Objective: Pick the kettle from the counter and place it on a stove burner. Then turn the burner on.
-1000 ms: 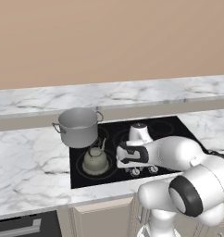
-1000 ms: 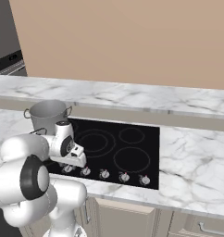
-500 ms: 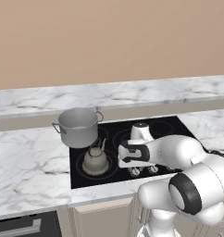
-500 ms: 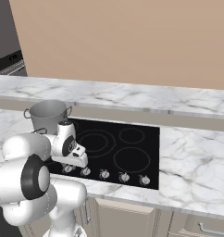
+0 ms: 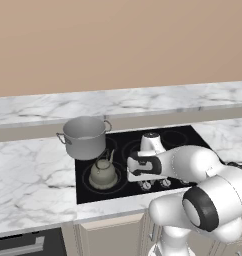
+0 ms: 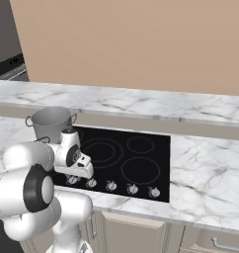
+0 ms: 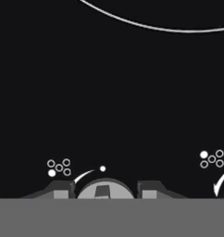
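Two fingertips (image 7: 62,189) flank knob (image 7: 104,190); kettle (image 5: 103,171) on stove burner (image 5: 88,181).

I work in a home kitchen: a black glass cooktop (image 5: 143,155) with front knobs (image 6: 110,185) sits in a white marble-veined surface (image 5: 28,170), a steel pot (image 5: 84,136) and kettle (image 5: 103,172) on it, beige cabinets (image 6: 136,234) below.
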Available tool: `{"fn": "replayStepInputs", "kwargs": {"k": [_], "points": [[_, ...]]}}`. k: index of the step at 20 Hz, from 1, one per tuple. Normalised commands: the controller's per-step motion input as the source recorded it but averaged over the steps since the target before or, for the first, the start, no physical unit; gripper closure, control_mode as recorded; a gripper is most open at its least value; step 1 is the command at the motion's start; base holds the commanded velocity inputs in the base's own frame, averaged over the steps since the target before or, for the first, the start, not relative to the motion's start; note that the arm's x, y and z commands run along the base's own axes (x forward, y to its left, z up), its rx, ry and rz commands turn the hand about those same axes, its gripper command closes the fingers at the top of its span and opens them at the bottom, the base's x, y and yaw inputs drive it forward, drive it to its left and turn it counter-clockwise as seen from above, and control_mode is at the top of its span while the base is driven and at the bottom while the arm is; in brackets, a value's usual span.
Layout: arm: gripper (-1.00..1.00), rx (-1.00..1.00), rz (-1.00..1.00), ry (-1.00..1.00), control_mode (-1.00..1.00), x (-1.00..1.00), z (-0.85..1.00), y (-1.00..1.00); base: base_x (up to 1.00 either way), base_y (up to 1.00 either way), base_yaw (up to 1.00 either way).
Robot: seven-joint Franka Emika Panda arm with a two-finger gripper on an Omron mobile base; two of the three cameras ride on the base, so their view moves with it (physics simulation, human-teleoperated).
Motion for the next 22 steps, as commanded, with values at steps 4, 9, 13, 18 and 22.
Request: {"fn": "replayStepInputs", "kwargs": {"k": [4,9,13,18,22], "points": [[1.00,0.00,0.22,0.03,-1.00,-0.13,-0.21,0.00,0.00,0.00,0.00],[1.00,0.02,0.27,0.05,-1.00,-0.21,-0.23,-0.04,0.00,0.00,0.00],[1.00,0.07,0.27,0.02,-1.00,-0.33,-0.29,-0.14,0.00,0.00,0.00],[1.00,0.10,0.27,0.02,-1.00,-0.44,-0.39,-0.17,0.00,0.00,0.00],[1.00,0.11,0.30,0.01,-1.00,-0.34,-0.39,-0.11,0.00,0.00,0.00]]}}
